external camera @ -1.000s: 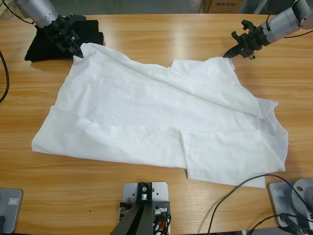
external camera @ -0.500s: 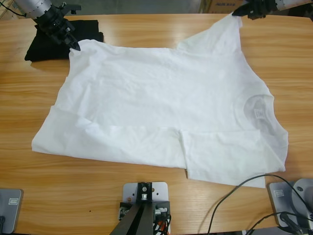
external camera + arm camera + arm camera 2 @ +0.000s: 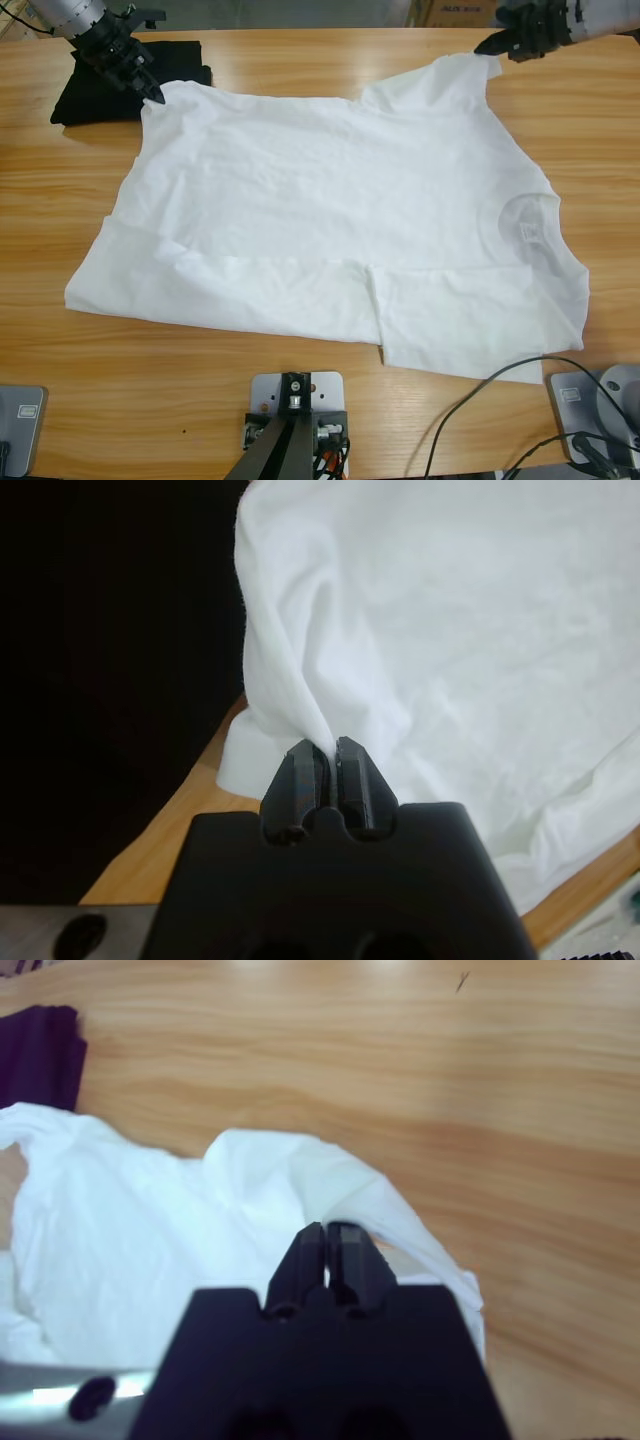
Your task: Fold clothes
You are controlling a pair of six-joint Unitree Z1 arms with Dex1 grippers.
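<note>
The white T-shirt (image 3: pixel 330 210) lies spread out on the table, its round collar (image 3: pixel 527 225) with a small label at the right. My left gripper (image 3: pixel 152 95) is shut on the shirt's far left corner, beside the black garment. In the left wrist view a bunched fold of white fabric (image 3: pixel 420 630) runs up from the closed jaws of that gripper (image 3: pixel 328 752). My right gripper (image 3: pixel 488 46) is shut on the far sleeve tip near the table's back edge; in the right wrist view the sleeve (image 3: pixel 300 1175) humps up just ahead of its closed jaws (image 3: pixel 326 1232).
A black folded garment (image 3: pixel 85 85) lies at the far left under the left arm, dark in the left wrist view (image 3: pixel 120 680) and at the right wrist view's edge (image 3: pixel 40 1055). Black cables (image 3: pixel 480 400) loop at the near right. Bare wood (image 3: pixel 150 390) runs along the near edge.
The right gripper pulled the shirt's folded-over layer back toward the far edge, opening it flat and uncovering the collar. The right gripper has since dropped a little with the sleeve.
</note>
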